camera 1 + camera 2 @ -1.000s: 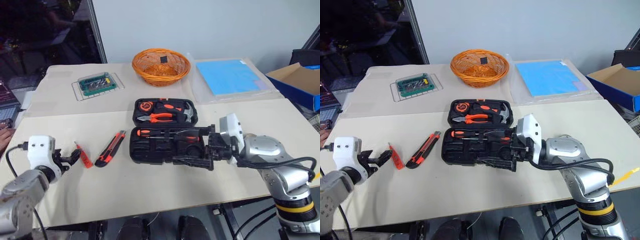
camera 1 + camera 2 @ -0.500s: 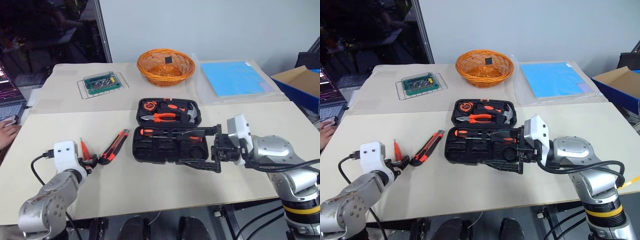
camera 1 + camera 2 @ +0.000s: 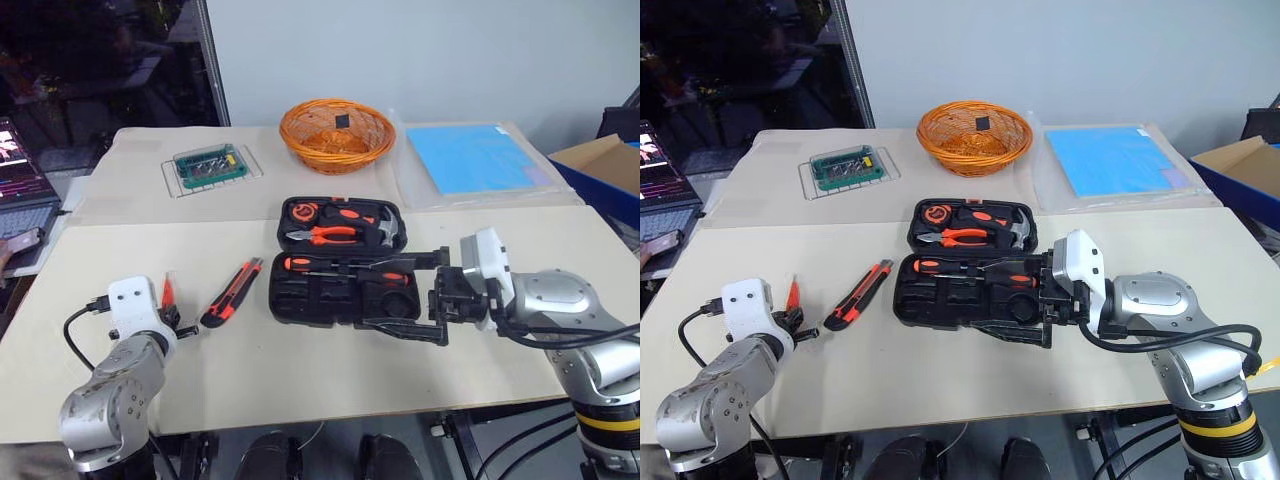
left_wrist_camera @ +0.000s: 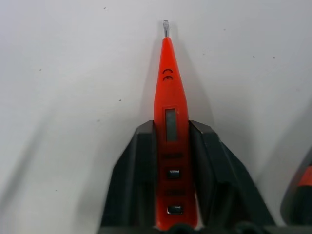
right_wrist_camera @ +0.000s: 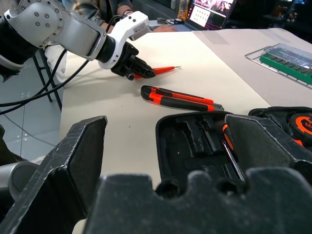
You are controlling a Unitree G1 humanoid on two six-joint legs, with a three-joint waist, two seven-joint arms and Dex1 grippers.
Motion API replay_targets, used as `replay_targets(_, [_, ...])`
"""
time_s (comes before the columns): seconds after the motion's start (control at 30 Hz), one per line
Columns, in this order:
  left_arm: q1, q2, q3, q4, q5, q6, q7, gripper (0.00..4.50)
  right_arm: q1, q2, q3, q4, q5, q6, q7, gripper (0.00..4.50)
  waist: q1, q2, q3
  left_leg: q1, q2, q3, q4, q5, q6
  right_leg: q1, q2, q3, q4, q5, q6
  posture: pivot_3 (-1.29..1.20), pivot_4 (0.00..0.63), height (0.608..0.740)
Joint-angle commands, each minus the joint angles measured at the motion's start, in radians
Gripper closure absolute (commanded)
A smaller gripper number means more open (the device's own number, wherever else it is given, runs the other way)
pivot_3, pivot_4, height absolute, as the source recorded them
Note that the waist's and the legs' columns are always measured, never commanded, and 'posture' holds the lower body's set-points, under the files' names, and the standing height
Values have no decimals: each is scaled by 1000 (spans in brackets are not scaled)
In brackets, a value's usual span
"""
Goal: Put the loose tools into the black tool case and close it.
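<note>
Near the table's left edge: tester, clamped flat in left gripper. Case, mid-table, lies open; right gripper spread beside it. Risk: slim tester slipping when lifted.

Robotics laboratory or test bench. A work table covered in plain beige sheeting stands before a bare pale wall. Staged props sit along its far edge: an orange wicker basket at 12 o'clock, a blue sheet in clear film at 1 o'clock, a green bit box at 11 o'clock. A lit laptop at 9 o'clock and an open cardboard box at 3 o'clock flank the table.
</note>
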Motion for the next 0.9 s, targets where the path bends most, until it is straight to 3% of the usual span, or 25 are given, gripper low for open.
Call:
replay_targets(0.03, [8, 55, 26, -27, -117, -111, -202, 4030, 17, 0, -29, -39, 21, -22, -14, 0, 0, 0, 0, -1, 0, 0, 0, 0, 0, -1, 0, 0, 0, 0, 0, 0, 150, 740])
replay_targets(0.07, [8, 76, 30, -24, -130, -129, -237, 4030, 19, 1, -31, -41, 22, -22, -18, 0, -2, -1, 0, -2, 0, 0, 0, 0, 0, -1, 0, -1, 0, 0, 0, 0, 150, 740])
replay_targets(0.23, [-109, 383, -55, 114, -222, -251, -661, 4030, 78, 13, -73, -88, 32, -11, -81, 0, -8, -2, 1, -3, 1, -1, 0, 0, -1, -3, 1, -3, 0, -1, -2, 0, 150, 740])
replay_targets(0.3, [-176, 482, -146, 188, -186, -332, -788, 4030, 107, 9, -90, -106, 30, -10, -104, 0, -4, -2, 2, -4, 1, -1, 0, 0, -1, -3, 1, -4, 0, -2, -3, 0, 150, 740])
replay_targets(0.4, [-334, 552, -332, 323, -114, -437, -956, 4030, 176, -3, -141, -148, 23, 2, -151, 0, -2, -2, 2, -4, 0, 0, 0, 0, 1, -2, 0, -3, -1, -2, -2, 0, 150, 740])
replay_targets(0.53, [-542, 538, -565, 488, -1, -571, -1130, 4030, 298, -35, -233, -211, 18, 16, -186, 0, 7, -2, 2, -7, -1, 0, 1, 1, 4, -3, 2, -4, -2, -1, 1, 0, 150, 740])
replay_targets(0.63, [-672, 468, -720, 605, 99, -664, -1208, 4030, 426, -68, -347, -247, 15, 19, -179, 0, 10, -2, 2, -8, -1, 0, 1, 4, 10, -2, 3, -4, -2, -3, 3, 0, 150, 740])
replay_targets(0.9, [-795, 372, -877, 852, 276, -852, -1307, 4030, 591, -102, -545, -268, 41, 18, -146, 0, -9, -4, 3, -8, -1, 0, 5, 3, 13, -2, 3, -3, -2, -4, 5, 0, 150, 740])
